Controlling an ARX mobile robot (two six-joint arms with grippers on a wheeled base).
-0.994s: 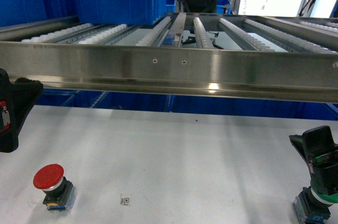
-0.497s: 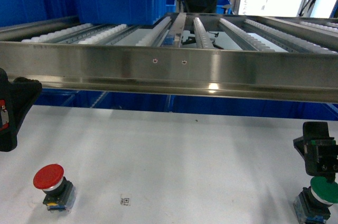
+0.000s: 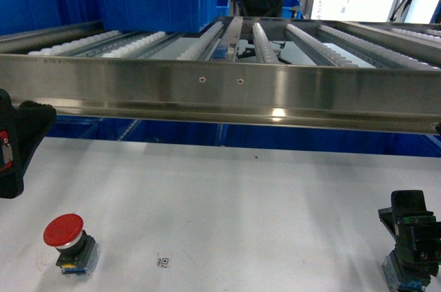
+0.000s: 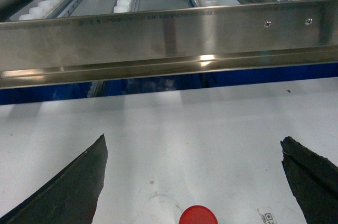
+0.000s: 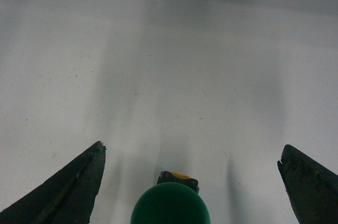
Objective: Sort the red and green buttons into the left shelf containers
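Green button (image 5: 170, 204) between right gripper's (image 5: 193, 182) (spread) fingers

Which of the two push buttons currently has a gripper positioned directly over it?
The green button, at the table's right edge: the right gripper sits over it, fingers spread either side. The red button stands uncovered, the left gripper off to its side.
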